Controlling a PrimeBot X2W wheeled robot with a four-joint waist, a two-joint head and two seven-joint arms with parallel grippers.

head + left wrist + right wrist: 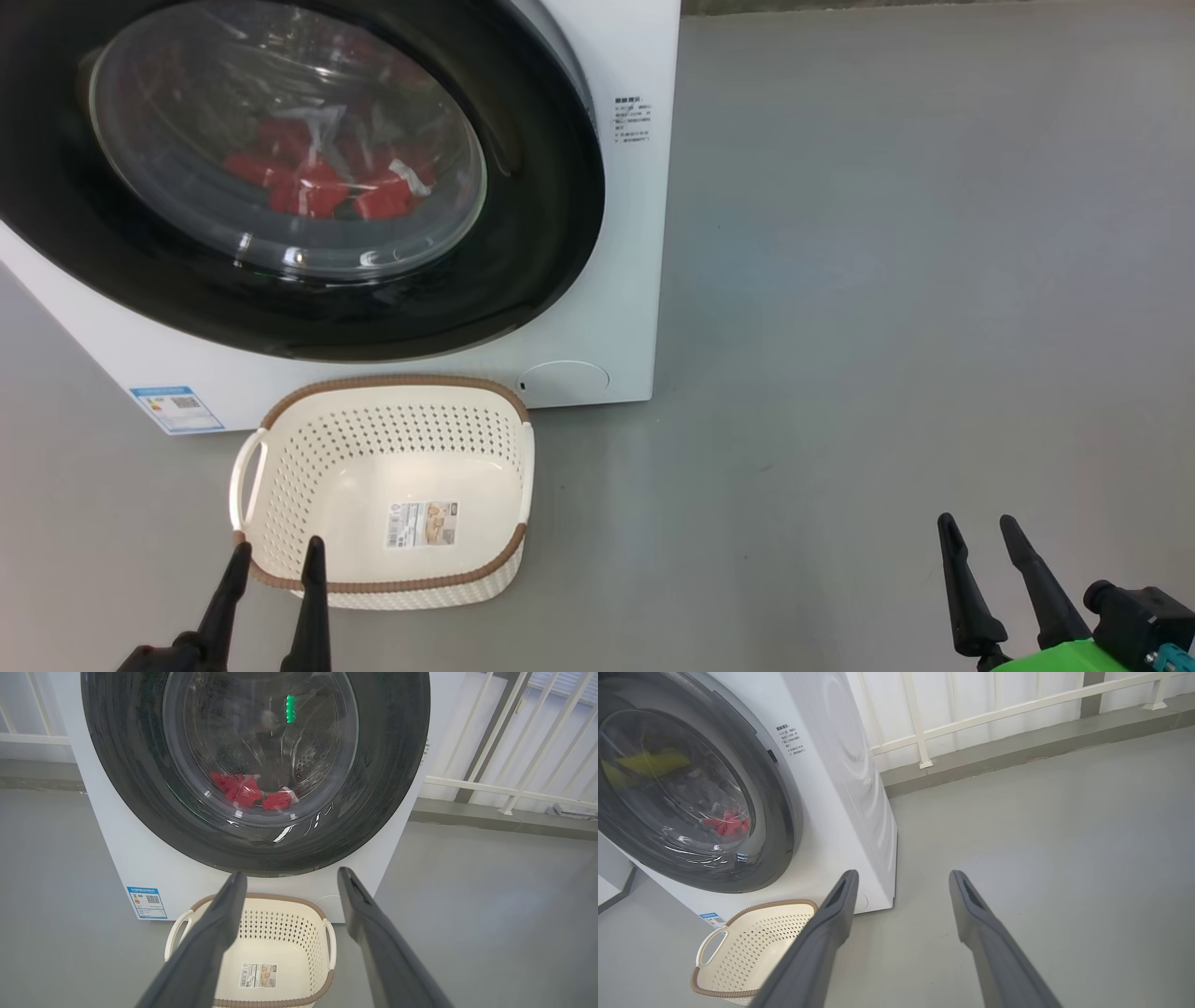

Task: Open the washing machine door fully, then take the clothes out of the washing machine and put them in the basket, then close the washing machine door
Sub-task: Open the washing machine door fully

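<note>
Washing machine door [546, 187] is closed; left hand [280, 543] and right hand [976, 519] hover low, spread and empty.

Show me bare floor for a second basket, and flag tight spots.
Widest: grey floor right of the washing machine and basket, up to the right gripper. A smaller patch lies left of the basket. Tight: the basket sits close against the machine, under its closed door.

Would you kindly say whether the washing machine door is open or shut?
Shut: the door sits flush on the washing machine, red clothes behind its glass.
</note>
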